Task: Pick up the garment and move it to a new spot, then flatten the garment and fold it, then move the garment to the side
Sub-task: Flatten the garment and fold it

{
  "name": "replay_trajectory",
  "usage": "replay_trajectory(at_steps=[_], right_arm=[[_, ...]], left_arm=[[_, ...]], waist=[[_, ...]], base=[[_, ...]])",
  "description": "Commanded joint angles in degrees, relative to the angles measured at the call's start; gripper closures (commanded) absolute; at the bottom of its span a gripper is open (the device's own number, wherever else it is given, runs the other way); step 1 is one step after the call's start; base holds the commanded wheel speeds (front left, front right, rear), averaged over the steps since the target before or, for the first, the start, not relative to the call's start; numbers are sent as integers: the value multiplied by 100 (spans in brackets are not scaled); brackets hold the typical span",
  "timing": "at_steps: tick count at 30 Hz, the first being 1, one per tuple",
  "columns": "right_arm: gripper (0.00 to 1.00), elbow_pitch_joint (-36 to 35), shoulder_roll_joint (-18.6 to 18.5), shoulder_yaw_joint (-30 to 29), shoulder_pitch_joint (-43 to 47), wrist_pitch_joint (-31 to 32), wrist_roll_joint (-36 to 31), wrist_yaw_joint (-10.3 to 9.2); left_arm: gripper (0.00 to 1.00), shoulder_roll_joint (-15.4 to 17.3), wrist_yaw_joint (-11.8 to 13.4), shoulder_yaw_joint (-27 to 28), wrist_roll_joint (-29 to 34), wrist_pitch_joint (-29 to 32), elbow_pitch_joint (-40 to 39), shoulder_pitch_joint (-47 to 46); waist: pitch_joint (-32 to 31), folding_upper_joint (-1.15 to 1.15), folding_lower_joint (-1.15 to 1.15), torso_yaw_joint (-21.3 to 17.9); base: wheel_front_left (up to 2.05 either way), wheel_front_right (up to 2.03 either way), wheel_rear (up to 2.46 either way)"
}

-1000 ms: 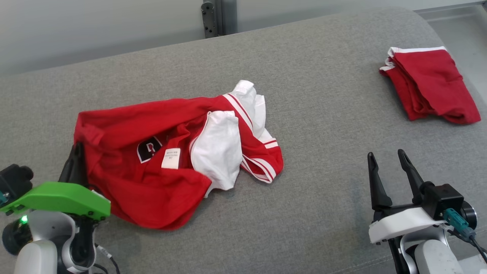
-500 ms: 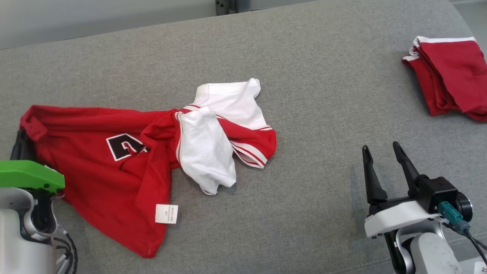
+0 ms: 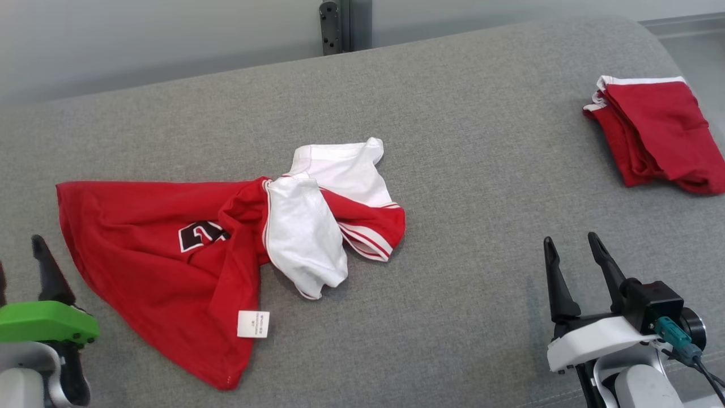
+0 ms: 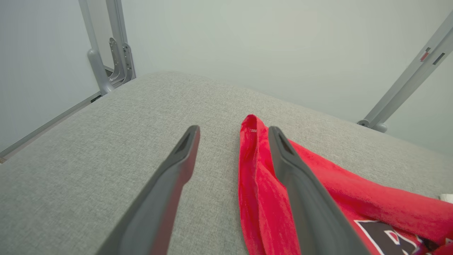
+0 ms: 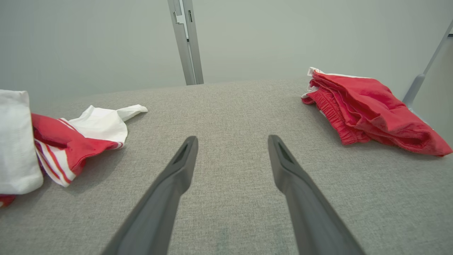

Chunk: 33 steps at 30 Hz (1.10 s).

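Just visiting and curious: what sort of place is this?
Probably a robot test lab, not a home: a grey padded bench, a metal frame post against plain walls, and just a crumpled red jersey and a folded red garment.

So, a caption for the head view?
Red-and-white jersey crumpled on grey cushion; left gripper and right gripper open.

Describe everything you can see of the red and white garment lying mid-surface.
The garment is a red, soft-looking top with white sleeves, red-and-white striped trim, a black white-edged patch and a white care label by its hem. It lies rumpled, sleeves bunched together, on the grey fabric surface. The open left gripper sits at its left corner without gripping it.
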Motion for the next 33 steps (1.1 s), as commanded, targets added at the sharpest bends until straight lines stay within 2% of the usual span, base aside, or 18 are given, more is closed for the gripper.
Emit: replay_trajectory(at_steps=[1,5,9,12,14,19,27,31,32,33], right_arm=[[0,-4,-15,-25,93,-17,8,-2],[0,-18,-14,-23,205,-17,28,-2],[0,-33,-14,24,201,-17,70,-2],[0,-45,-15,100,123,-17,104,-2],[0,-52,-16,116,80,-17,149,-2],[0,-52,-15,104,-10,-17,231,-2],[0,-45,-13,64,-43,-17,378,-2],[0,-60,-13,57,-62,-17,429,-2],[0,-62,-13,54,-72,-17,435,-2],[0,-65,-14,51,-90,-17,439,-2]], left_arm=[[0,-100,3,-97,36,28,-206,187],[0,-422,0,-691,269,499,-1277,744],[0,-753,-118,-1626,437,1339,-2251,1021],[0,-906,-206,-2316,591,1992,-2627,1002],[0,-928,-151,-2663,773,2367,-2625,864],[0,-790,-67,-3248,1371,3126,-2462,502],[0,-357,-96,-3589,1905,3759,-2251,320],[0,-209,-104,-3615,1951,3990,-2143,324],[17,-181,-89,-3602,1975,3995,-2112,289],[54,-154,-67,-3590,1995,3977,-2070,246]], waist=[[-244,0,0,46],[-394,0,0,64],[-406,0,0,38],[-328,0,0,-48],[-269,0,0,-131],[-110,0,0,-402],[115,0,0,-724],[179,0,0,-747],[193,0,0,-744],[206,0,0,-740]], base=[[0,0,0],[0,0,0],[0,0,0],[0,0,0],[0,0,0],[0,0,0],[0,0,0],[0,0,0],[0,0,0],[0,0,0]])
